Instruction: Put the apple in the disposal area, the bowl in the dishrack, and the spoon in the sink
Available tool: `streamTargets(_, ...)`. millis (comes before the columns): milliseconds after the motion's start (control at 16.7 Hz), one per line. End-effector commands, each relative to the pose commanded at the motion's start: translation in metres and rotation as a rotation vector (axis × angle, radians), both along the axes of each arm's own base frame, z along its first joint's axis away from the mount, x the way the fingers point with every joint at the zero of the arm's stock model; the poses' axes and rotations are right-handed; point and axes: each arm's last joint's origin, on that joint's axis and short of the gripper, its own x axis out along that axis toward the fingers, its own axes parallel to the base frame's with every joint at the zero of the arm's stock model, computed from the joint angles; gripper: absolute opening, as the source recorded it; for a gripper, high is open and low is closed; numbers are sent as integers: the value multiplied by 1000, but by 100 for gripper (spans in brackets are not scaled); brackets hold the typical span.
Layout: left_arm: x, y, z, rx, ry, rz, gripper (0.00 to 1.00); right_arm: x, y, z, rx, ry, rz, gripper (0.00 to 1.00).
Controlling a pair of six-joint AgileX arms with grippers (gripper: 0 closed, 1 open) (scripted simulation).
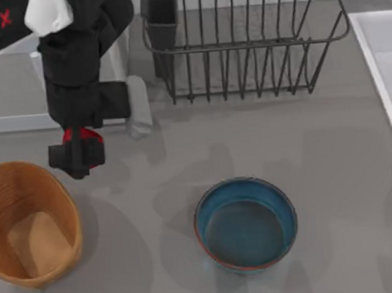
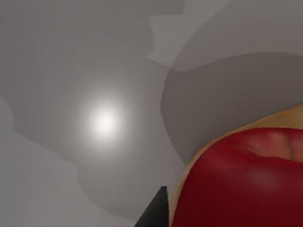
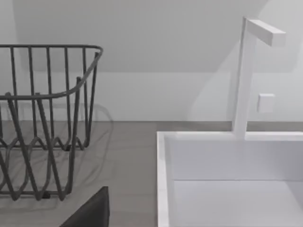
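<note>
The left tool (image 1: 78,154) holds the apple (image 1: 81,136) above the surface, at the far left. The disposal area (image 1: 65,204) lies just nearer and to its left, so this arm is the closer one.

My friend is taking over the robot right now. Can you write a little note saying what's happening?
Left tool: shut on the apple, held above the table just beside the basket, not over it yet.
Right arm: parked near the sink and dishrack.
Bowl: on the table, untouched, looks empty.
Basket and dishrack: nothing in them that I can see.
Spoon: I can't place it.
Done: apple picked up.
Left: drop apple in basket, bowl to dishrack, spoon to sink.
</note>
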Motion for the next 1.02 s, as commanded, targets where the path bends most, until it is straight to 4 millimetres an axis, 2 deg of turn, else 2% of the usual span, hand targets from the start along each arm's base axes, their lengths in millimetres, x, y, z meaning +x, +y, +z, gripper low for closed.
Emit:
streamTargets(420,-11,-1,11,85,342,-883,0,0,0,0,0,0,0,100)
streamTargets(600,-17,-1,18,89,491,-1189,0,0,0,0,0,0,0,100)
streamTargets(780,-23,0,23,84,610,-1399,0,0,0,0,0,0,0,100)
streamTargets(1020,-27,1,28,78,694,-1532,0,0,0,0,0,0,0,100)
